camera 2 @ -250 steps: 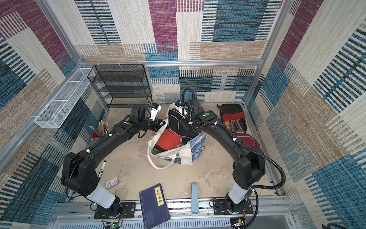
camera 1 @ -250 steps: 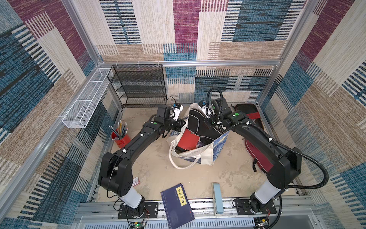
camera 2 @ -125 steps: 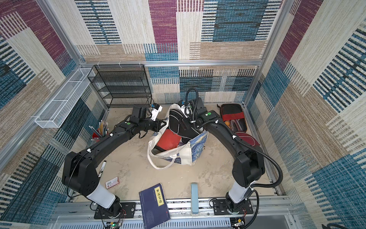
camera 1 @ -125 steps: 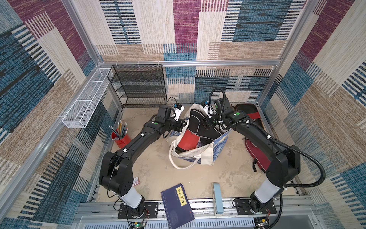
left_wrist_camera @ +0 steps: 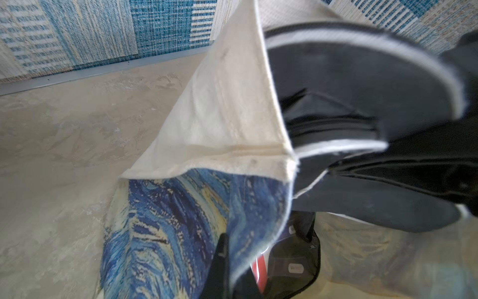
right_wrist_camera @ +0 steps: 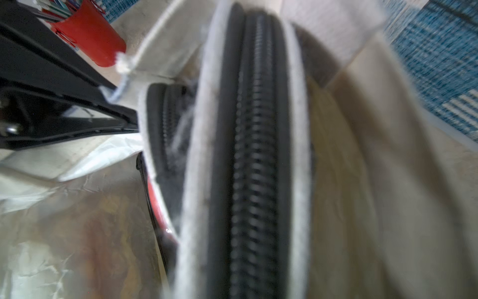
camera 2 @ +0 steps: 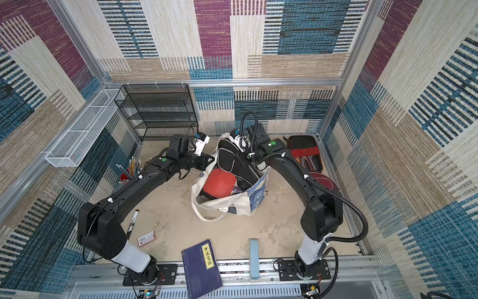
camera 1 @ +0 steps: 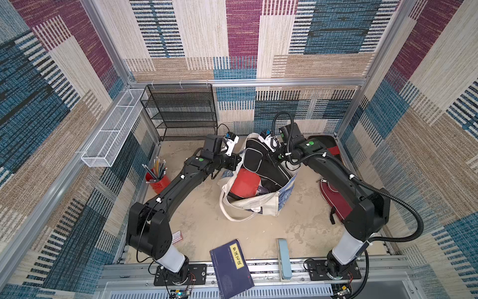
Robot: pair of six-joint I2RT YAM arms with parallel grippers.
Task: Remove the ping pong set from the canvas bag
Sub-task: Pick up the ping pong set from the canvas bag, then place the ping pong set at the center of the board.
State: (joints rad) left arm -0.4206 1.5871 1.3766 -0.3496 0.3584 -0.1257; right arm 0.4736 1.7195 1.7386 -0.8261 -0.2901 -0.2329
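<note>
The maroon case point(camera 1: 329, 195) and black-red case point(camera 2: 306, 150) lay on the right tabletop point(camera 1: 305, 222). The black case point(camera 1: 258, 160) and red paddle point(camera 1: 244, 183) stood in the canvas bag point(camera 1: 283, 196). The left fingers point(right_wrist_camera: 77, 126) pinched its rim shut; I could not tell how open the right fingers point(camera 1: 277, 155) were.

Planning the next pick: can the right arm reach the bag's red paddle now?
Probably not directly: in the canvas bag, the black case stands between the right gripper and the red paddle.

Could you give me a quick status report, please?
Left gripper shut on canvas bag rim. Right gripper at black paddle case, grip unclear. Red paddle inside bag.
</note>
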